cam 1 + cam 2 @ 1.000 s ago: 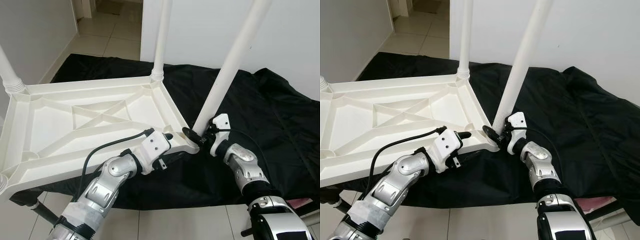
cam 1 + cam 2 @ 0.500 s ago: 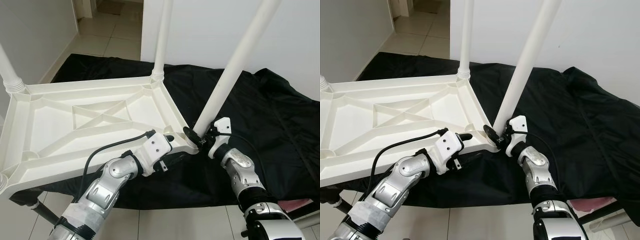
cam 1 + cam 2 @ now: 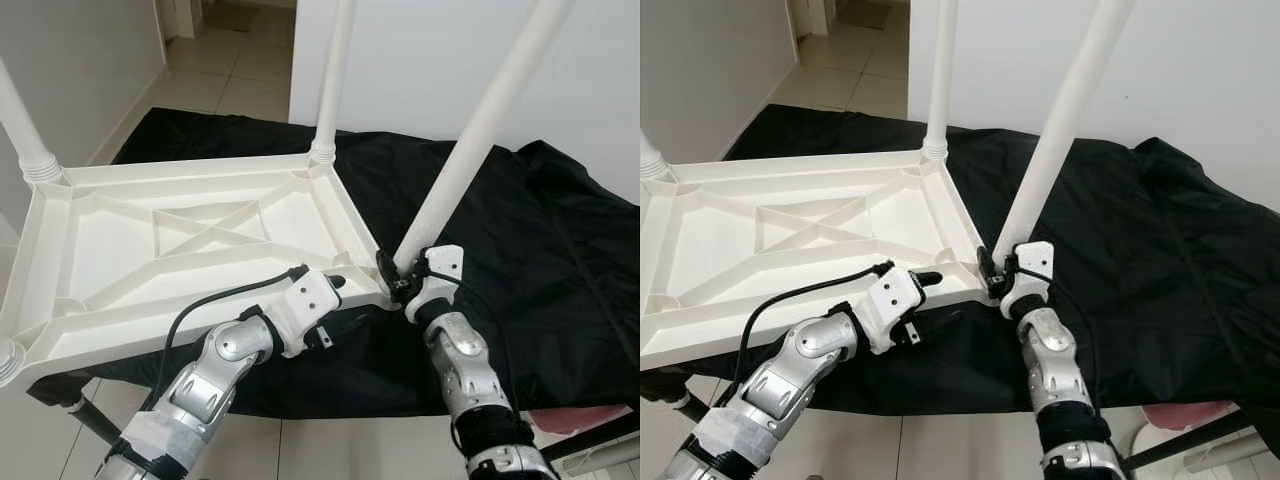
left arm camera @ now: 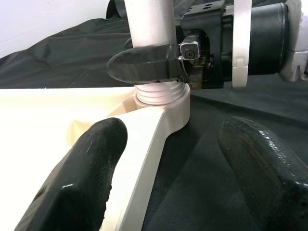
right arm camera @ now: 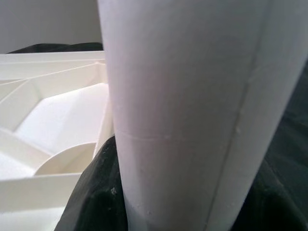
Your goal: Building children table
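A white plastic table top (image 3: 200,240) lies upside down on a black cloth (image 3: 540,250), its legs pointing up. My right gripper (image 3: 395,280) is shut on the base of the near right leg (image 3: 470,150), just above its threaded socket (image 4: 161,94). One right finger (image 4: 144,65) wraps the leg (image 4: 149,19). In the right wrist view the leg (image 5: 192,110) stands very close. My left gripper (image 3: 335,285) is open at the table's near rim beside that corner, and the rim (image 4: 144,144) lies between its fingers (image 4: 82,183).
Other legs stand at the far right corner (image 3: 330,80) and the far left corner (image 3: 25,130). A white wall rises behind the cloth. Tiled floor (image 3: 240,70) leads to a doorway at the back. A black stand leg (image 3: 90,420) shows at lower left.
My right forearm has swung left, under the corner, with the wrist turning around the leg it holds. The left gripper stays at the rim. The camera has shifted slightly.
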Controlling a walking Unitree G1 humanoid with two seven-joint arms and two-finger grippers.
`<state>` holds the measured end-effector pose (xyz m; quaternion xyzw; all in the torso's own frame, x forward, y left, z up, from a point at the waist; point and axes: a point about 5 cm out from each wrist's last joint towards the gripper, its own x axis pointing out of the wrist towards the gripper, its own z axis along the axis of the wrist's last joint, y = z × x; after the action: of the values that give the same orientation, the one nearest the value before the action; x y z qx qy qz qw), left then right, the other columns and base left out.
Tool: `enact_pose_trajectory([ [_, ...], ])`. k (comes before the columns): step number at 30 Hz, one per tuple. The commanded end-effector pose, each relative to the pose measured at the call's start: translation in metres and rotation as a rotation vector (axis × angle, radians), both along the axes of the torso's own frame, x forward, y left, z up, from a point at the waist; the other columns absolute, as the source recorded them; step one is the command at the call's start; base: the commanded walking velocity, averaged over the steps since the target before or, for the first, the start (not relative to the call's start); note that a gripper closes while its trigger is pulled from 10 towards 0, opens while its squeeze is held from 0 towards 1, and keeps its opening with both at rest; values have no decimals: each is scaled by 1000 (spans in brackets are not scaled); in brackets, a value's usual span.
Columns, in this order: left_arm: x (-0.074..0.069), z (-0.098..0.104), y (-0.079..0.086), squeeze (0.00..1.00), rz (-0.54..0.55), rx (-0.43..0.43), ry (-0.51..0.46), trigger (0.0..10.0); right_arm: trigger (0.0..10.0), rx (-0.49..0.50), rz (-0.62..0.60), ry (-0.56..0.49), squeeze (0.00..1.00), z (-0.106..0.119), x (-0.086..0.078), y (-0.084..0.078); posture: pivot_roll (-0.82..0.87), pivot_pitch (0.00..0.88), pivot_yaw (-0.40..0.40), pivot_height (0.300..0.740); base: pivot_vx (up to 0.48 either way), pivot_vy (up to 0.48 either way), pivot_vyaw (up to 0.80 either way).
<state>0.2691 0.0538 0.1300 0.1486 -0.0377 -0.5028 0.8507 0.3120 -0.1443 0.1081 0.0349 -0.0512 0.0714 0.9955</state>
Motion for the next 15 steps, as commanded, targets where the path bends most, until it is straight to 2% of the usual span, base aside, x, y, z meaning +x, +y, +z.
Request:
enact_pose_trajectory([
  [1,-3,0,-4,0,-55,15,3,10000,10000,-4,-79,73,0,-15,-7,-11,14,0,-96,740,0,0,0],
  [4,-2,1,-5,0,-57,-2,2,10000,10000,-22,-187,84,0,-16,-12,-3,13,0,-94,740,0,0,0],
  [7,-2,3,-6,0,-55,-15,3,10000,10000,-1,-223,97,0,-18,-13,4,13,0,-92,740,0,0,0],
  [15,5,8,-2,0,-36,-19,-16,10000,10000,0,-213,67,0,-10,-15,9,8,0,-78,740,0,0,0],
])
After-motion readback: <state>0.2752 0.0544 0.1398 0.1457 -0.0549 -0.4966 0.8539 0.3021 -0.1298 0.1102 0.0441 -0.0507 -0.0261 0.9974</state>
